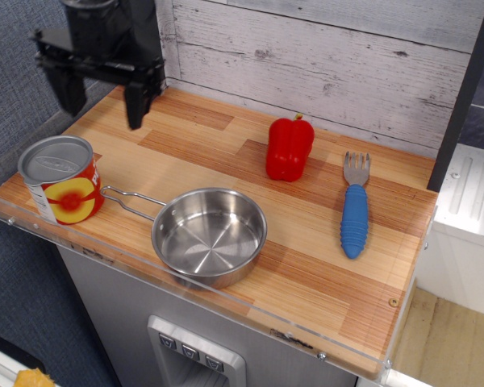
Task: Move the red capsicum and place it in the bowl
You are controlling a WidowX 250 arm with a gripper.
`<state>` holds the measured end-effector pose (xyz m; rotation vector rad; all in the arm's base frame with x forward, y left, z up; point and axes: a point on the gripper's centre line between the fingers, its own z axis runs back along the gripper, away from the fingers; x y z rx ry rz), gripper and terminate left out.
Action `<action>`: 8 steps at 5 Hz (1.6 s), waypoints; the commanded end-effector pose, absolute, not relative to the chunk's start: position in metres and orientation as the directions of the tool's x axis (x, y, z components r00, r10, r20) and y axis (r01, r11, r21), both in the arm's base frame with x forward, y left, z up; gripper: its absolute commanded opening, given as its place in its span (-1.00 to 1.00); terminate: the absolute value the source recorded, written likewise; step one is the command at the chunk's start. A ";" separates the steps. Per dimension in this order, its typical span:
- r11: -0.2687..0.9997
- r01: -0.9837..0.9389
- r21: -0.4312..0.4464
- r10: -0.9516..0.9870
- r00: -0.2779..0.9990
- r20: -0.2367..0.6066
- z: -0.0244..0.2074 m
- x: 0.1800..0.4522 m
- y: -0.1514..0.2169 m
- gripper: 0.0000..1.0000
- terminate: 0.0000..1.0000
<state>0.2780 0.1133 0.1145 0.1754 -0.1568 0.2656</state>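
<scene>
The gripper (103, 101) hangs above the far left corner of the wooden counter (306, 266), its two dark fingers pointing down and spread wide apart, with nothing between them. The right-hand finger (135, 103) ends over the light planks near the back wall, the other over the counter's left edge.

Just near of the gripper, at the left edge, a tin can (60, 179) stands upright (silver lid, red label with a yellow fruit picture). It is close to the thin wire handle of the bowl (210, 236) but whether the two touch cannot be told. The bowl, a shallow shiny steel pan, sits toward the near edge of the counter, a little left of centre, with its handle reaching left toward the can; its inside shows only bare metal.

The red capsicum (289, 147) lies on its side farther back, to the right of the bowl and well apart from it, not far from the whitewashed plank wall (323, 56). It is also well apart from the gripper, across the counter to the right.

To the right of the capsicum lies a fork (354, 206) with a blue ribbed handle and grey tines, the tines pointing toward the wall.
</scene>
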 end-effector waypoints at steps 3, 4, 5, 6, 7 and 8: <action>0.991 -0.131 0.018 0.123 0.964 0.234 0.100 0.350 0.024 1.00 -1.00; 0.984 -0.170 0.059 0.155 0.967 0.205 0.092 0.357 0.020 1.00 -1.00; 0.990 -0.139 0.027 0.131 0.970 0.204 0.085 0.363 0.010 1.00 -1.00; 0.988 -0.153 0.030 0.144 0.969 0.203 0.079 0.368 0.005 1.00 -1.00; 0.988 -0.156 0.018 0.148 0.965 0.218 0.069 0.375 -0.001 1.00 -1.00; 0.984 -0.168 0.066 0.154 0.972 0.179 0.060 0.379 -0.004 1.00 -1.00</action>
